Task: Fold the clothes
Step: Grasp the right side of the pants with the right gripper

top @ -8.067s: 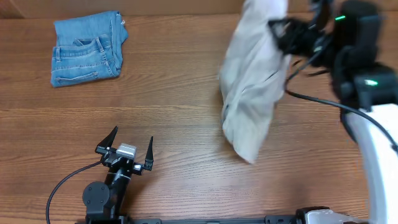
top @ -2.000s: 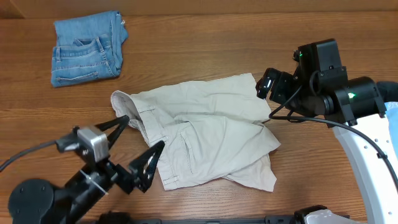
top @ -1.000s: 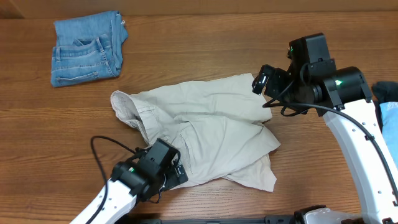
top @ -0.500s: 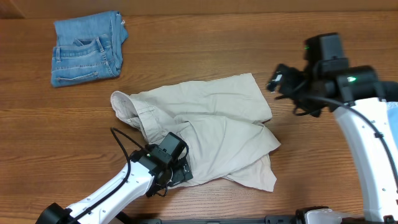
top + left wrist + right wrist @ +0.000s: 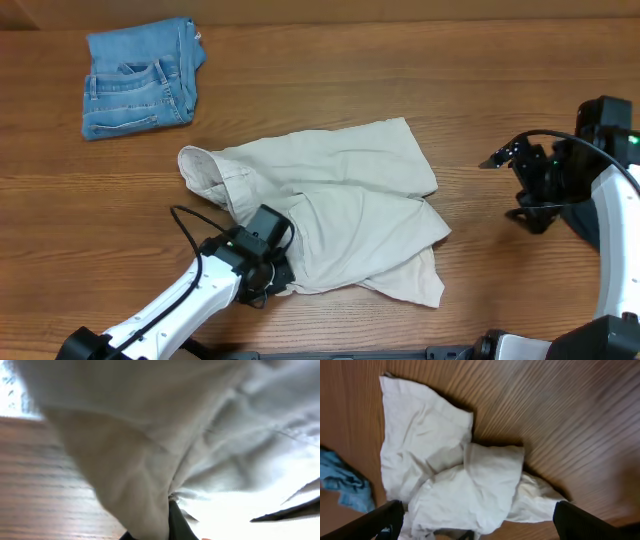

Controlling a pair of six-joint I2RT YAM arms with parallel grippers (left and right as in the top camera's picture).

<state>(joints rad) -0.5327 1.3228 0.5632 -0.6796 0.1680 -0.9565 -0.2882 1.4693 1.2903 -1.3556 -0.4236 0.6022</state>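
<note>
The cream-beige shorts point(image 5: 340, 205) lie crumpled and spread out in the middle of the table. My left gripper point(image 5: 281, 276) is at their lower left edge, shut on a bunch of the fabric. In the left wrist view the cloth point(image 5: 150, 435) fills most of the frame, and only one dark finger point(image 5: 178, 525) shows beneath it. My right gripper point(image 5: 520, 187) hangs open to the right of the shorts, apart from them. The right wrist view shows its fingers point(image 5: 385, 516) spread wide with nothing between them and the shorts point(image 5: 465, 480) below.
A folded blue denim piece point(image 5: 140, 78) lies at the far left corner, and a blue piece point(image 5: 347, 487) shows at the left of the right wrist view. Bare wooden table point(image 5: 330, 90) surrounds the shorts.
My left gripper has shut on the shorts' lower left edge. The right arm has drawn away to the right, off the shorts' far right corner.
</note>
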